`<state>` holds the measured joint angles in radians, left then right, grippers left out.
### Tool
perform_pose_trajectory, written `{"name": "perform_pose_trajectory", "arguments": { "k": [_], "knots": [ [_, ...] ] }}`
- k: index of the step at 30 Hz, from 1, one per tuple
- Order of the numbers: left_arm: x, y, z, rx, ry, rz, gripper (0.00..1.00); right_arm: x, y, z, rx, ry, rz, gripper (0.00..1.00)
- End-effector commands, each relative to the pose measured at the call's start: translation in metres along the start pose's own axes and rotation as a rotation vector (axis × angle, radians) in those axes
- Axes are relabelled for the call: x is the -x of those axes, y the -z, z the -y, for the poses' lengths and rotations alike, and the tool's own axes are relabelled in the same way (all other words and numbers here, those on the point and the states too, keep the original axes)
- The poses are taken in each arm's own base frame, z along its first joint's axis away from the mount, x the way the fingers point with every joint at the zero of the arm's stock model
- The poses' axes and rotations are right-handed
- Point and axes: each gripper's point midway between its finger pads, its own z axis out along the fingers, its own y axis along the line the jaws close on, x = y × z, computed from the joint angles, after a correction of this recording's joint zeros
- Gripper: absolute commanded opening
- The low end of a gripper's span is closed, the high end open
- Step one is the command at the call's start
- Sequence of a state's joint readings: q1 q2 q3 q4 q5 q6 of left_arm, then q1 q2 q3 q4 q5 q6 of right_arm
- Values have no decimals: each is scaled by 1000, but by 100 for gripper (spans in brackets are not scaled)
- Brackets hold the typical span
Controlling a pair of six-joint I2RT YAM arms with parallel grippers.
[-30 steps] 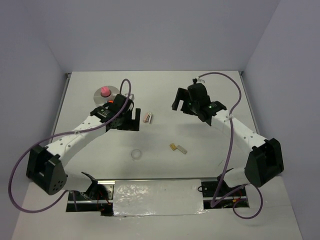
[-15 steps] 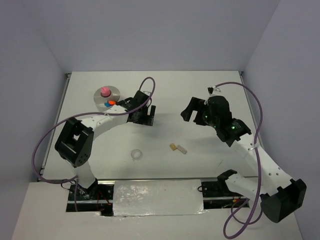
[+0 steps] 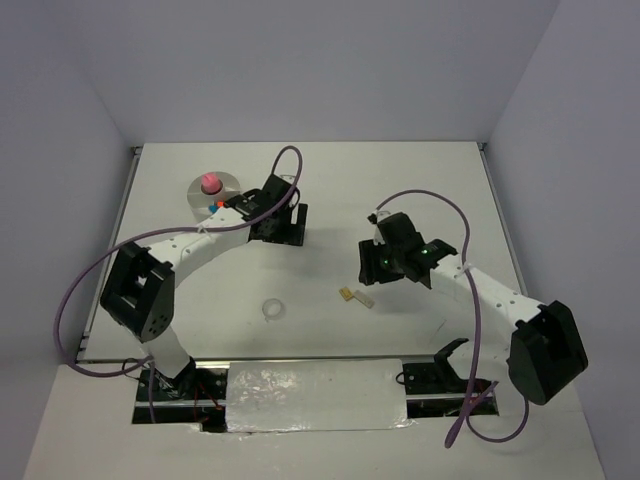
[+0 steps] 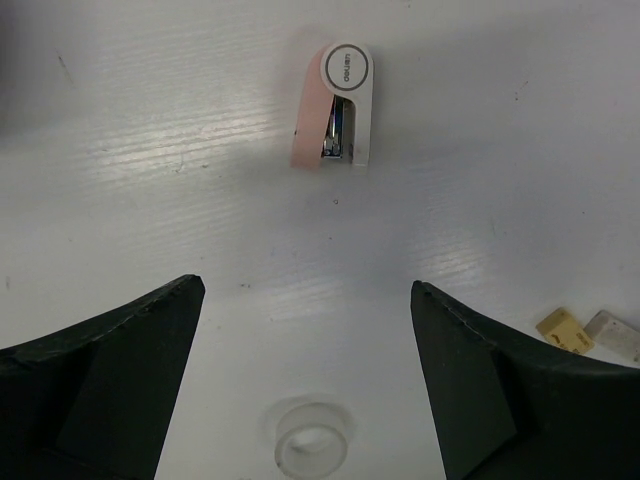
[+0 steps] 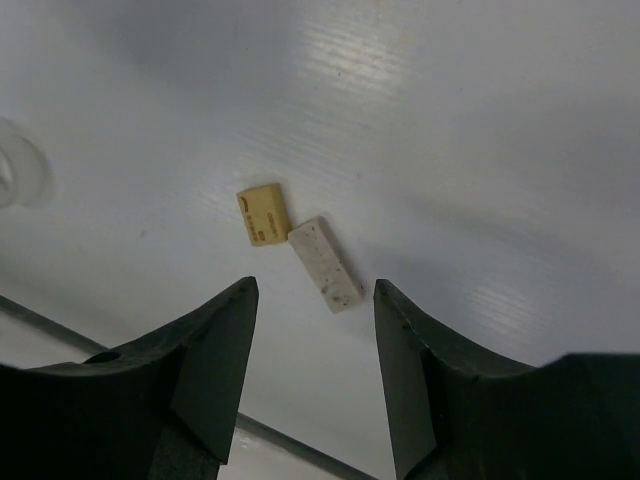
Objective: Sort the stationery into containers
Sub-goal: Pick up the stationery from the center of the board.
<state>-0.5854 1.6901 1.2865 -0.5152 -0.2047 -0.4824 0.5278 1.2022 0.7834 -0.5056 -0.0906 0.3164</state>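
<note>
A pink-and-white mini stapler [image 4: 335,108] lies flat on the table beyond my left gripper [image 4: 308,288], which is open and empty above it. In the top view the left gripper [image 3: 288,230] hides the stapler. A clear tape ring [image 4: 311,438] [image 3: 271,310] lies nearer the arm bases. My right gripper [image 5: 315,290] [image 3: 370,274] hovers over a tan block [image 5: 263,213] [image 3: 347,294] and a grey block [image 5: 325,264] [image 3: 365,298]. Its jaws are partly narrowed and hold nothing. The round dish [image 3: 198,192] at far left holds a pink cylinder [image 3: 210,183] and small blue and orange pieces [image 3: 215,207].
White walls close in the table [image 3: 440,190] at the back and on both sides. A foil-covered strip [image 3: 315,395] runs along the near edge between the arm bases. Purple cables [image 3: 70,300] loop off both arms.
The left gripper has moved right, from beside the dish to over the stapler. The right arm has swung in and down toward the two blocks, and its jaws have narrowed.
</note>
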Motion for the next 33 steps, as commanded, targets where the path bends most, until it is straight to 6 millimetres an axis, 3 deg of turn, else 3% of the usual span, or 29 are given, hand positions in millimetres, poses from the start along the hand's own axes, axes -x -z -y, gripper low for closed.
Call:
{"name": "perform_pose_trajectory", "arguments": {
  "k": [1, 16, 21, 24, 30, 33],
  "knots": [
    [22, 32, 1, -10, 25, 65, 98, -12, -7, -1, -12, 130, -39, 58],
    [46, 111, 16, -158, 25, 137, 99, -55, -43, 4, -85, 141, -191, 53],
    [47, 122, 12, -159, 17, 148, 99, -67, -47, 0, -89, 153, -230, 53],
    [44, 124, 10, -163, 15, 142, 99, -78, -55, 8, -146, 153, -280, 50],
    [42, 133, 11, -192, 22, 151, 99, -73, -63, 20, -234, 132, -271, 35],
    [44, 144, 18, -263, 30, 161, 99, -55, -55, 8, -199, 111, -204, 24]
  ]
}}
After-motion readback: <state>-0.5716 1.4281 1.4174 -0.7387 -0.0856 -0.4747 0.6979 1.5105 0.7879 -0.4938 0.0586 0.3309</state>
